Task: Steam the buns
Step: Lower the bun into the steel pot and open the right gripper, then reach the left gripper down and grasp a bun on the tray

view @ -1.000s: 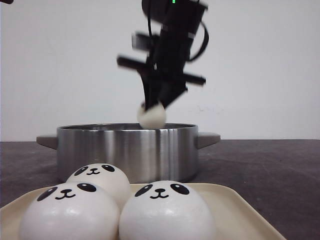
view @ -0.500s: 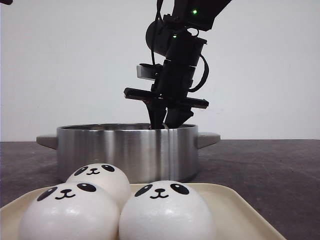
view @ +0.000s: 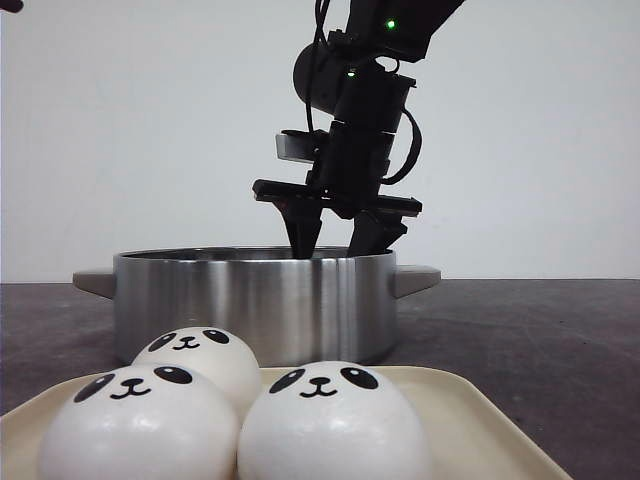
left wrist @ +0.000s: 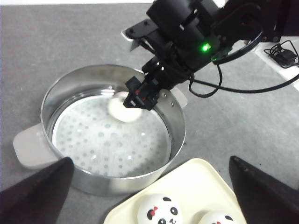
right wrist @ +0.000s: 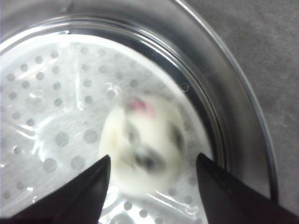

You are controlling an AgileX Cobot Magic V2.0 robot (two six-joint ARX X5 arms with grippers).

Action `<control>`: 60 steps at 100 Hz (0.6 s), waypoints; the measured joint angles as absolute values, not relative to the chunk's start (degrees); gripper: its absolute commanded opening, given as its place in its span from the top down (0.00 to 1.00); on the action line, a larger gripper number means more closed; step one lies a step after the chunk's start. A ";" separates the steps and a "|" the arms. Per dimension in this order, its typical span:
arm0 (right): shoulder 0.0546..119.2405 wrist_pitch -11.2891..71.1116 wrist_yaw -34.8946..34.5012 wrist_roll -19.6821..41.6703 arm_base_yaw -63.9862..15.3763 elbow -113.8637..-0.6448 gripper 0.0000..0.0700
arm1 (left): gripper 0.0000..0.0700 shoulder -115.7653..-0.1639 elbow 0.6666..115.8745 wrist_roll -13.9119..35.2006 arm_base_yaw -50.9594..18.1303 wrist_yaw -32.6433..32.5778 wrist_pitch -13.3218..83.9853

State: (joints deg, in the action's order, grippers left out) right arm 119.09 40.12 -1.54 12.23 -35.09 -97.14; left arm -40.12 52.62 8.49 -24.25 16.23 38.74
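Right pincer [view: 335, 240] spread wide over pot [view: 255, 300], holding nothing; bun [right wrist: 142, 149] loose on the perforated steamer plate [left wrist: 93, 140], centre of the wrist frame, blurred.

To finish cleanly I'd lift straight up, clear of the brushed steel rim. Three glossy white domed buns [view: 320, 420] with panda faces wait on the cream tray [view: 470, 420], lower frame. Left pincer [left wrist: 149, 196]: open, well apart.
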 measured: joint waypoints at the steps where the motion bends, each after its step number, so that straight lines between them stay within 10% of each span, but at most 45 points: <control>1: 119.09 40.14 -1.54 12.23 -35.09 -97.14 0.46 | 0.04 -40.12 52.62 8.49 -24.25 16.23 38.83; 27: 119.11 42.17 -2.28 12.23 -35.09 -98.80 0.47 | 0.04 -40.12 52.62 8.49 -24.25 16.23 39.59; 42: 117.69 46.35 -2.92 12.19 -35.24 -104.25 1.00 | 0.04 -40.14 52.62 8.78 -24.45 16.23 39.70; 60: 106.06 45.87 -1.50 10.37 -38.44 -104.97 1.00 | 0.04 -42.22 52.62 11.75 -25.39 16.25 39.99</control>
State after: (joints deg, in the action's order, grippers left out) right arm 106.06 45.87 -1.50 10.37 -38.44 -104.97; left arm -42.22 52.62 11.75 -25.39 16.25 39.99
